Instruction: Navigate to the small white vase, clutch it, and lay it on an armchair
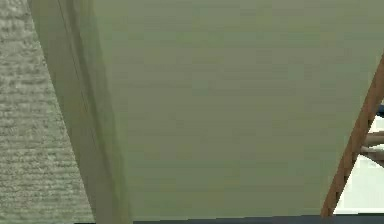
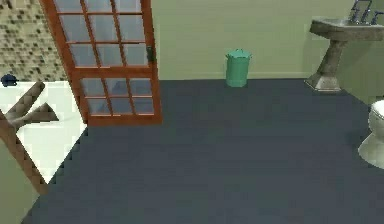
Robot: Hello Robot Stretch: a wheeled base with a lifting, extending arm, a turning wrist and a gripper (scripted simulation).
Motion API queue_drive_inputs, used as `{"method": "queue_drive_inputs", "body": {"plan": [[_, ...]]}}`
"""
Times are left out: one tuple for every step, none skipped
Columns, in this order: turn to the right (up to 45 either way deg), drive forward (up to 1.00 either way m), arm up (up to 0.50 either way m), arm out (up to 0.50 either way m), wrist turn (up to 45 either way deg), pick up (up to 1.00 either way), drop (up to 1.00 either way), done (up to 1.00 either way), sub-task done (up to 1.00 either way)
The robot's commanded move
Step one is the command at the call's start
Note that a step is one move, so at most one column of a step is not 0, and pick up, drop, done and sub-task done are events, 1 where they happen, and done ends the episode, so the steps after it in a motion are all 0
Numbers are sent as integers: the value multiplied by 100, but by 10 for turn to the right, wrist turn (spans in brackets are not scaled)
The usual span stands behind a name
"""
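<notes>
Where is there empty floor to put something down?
The dark floor is bare between the paned door, the green bin and the toilet. It is tighter at the arm side view's right, around the sink.

Base: I stand with my front close to a pale green wall (image 1: 230, 100) at 12 o'clock, head camera tipped somewhat down. My reaching side faces out over dark floor (image 2: 220, 150). Arm lift, extension and wrist turn: cannot tell at this moment; no entry made.
</notes>
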Motion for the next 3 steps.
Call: {"method": "queue_drive_inputs", "body": {"plan": [[-450,0,0,0,0,0,0,0,0],[0,30,0,0,0,0,0,0,0],[-390,0,0,0,0,0,0,0,0]]}}
